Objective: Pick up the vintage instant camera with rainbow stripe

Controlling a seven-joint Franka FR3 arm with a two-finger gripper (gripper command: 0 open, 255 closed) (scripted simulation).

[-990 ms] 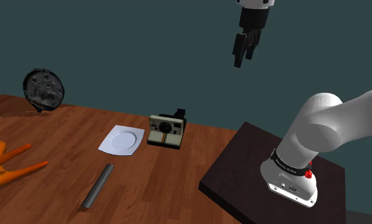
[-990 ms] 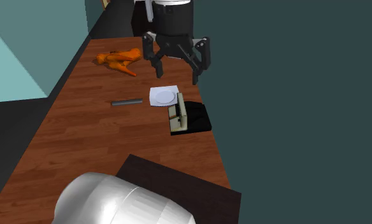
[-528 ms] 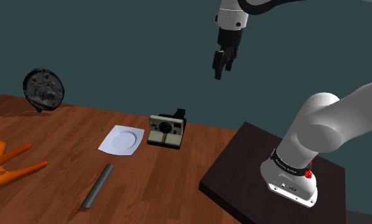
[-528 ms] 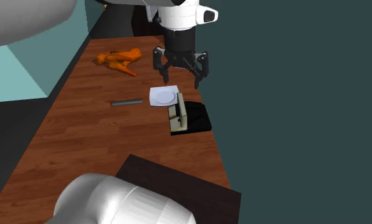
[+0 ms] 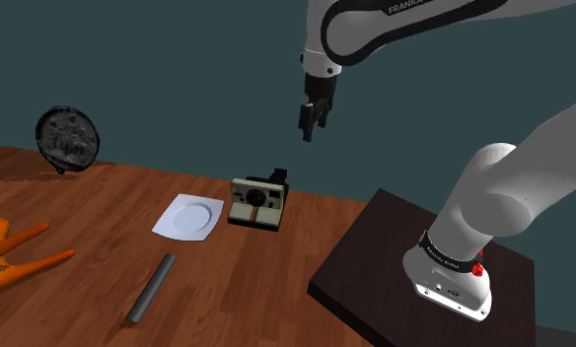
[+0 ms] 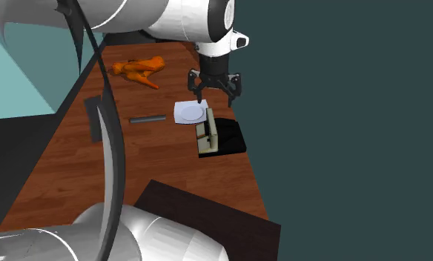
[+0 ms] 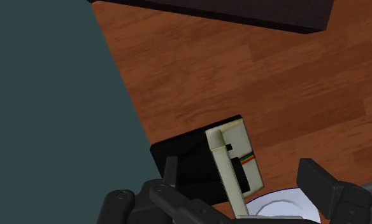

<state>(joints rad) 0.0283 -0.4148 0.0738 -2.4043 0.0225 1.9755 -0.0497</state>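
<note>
**A:** Gripper (image 6: pixel 215 94), state?

**B:** Fingers (image 7: pixel 331 191) stand well apart with nothing between them. It carries no load and hangs in the air above the table (image 5: pixel 99 222), pointing down.

**A:** Target position?

**B:** Instant camera (image 5: pixel 256 202) has a cream front, a rainbow stripe and a black rear section. It stands on the wood, close to the table's far edge by the teal wall (image 5: pixel 158 69). In the shoulder view the gripper sits at one o'clock from it, well apart, with no contact.

**A:** Cross-check?

**B:** In the second exterior view the gripper is at twelve o'clock from the camera and clear of it. In the wrist view the camera lies ahead of the spread fingers, and the stripe is legible on its cream face.

**A:** Neighbours?

**B:** All taken from the shoulder view.
- White plate (image 5: pixel 188 217): nine o'clock from the camera, just beside it. Contact cannot be told.
- Grey rod (image 5: pixel 151 288): seven o'clock from the plate, lying flat, apart from it.
- Orange object (image 5: pixel 20 258): nine o'clock from the rod.
- Round dark object (image 5: pixel 67 138): ten o'clock from the plate, well apart.
- Dark stand (image 5: pixel 375 246): four o'clock from the camera, bearing the arm's base.
</note>
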